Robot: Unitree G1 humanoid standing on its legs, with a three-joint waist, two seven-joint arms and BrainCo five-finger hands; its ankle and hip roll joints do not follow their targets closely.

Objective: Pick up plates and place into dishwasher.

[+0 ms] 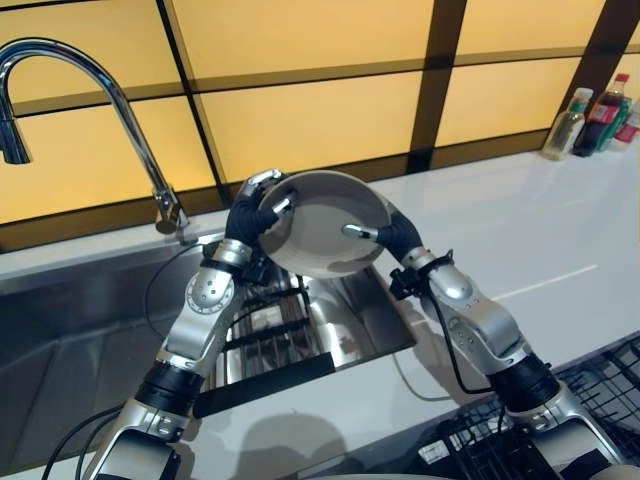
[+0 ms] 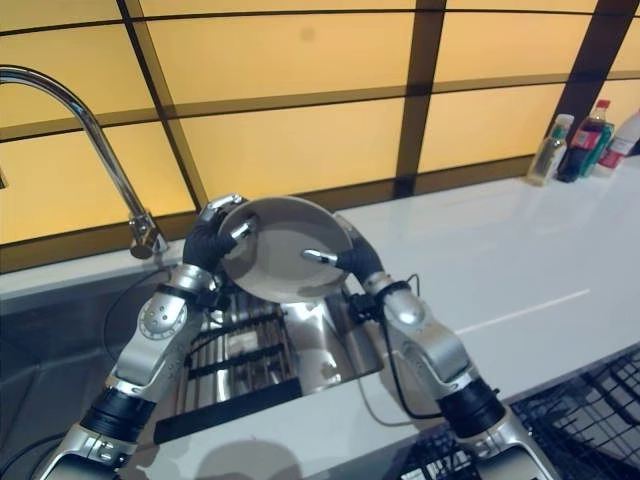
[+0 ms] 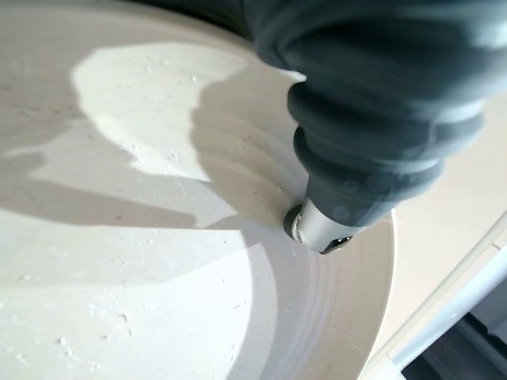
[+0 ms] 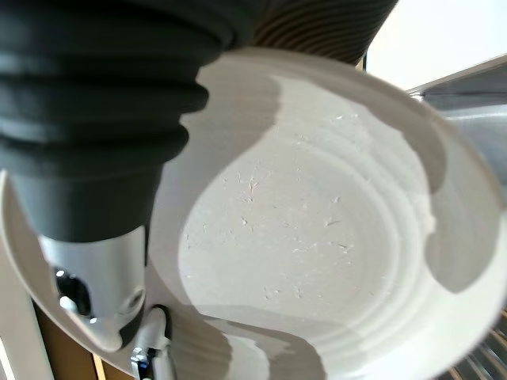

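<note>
My left hand [image 1: 258, 205] pinches, and my open right hand [image 1: 385, 233] is closing on, a round, shallow, ridged white plate [image 1: 325, 222] at opposite rims, tilted above the steel sink [image 1: 90, 330] beside the glossy white bench [image 1: 540, 240].

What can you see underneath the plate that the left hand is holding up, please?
Below the tilted plate lies the steel sink with a slatted rack in its basin. The plate covers the rack's far end.

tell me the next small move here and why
Probably carry the plate toward the robot's right and down, to the dark wire rack. With the right hand just closing on it, the left hand pinches its rim, holding it tilted above the sink, so it is already lifted; the rack, presumably the dishwasher's, sits low on the right.
</note>
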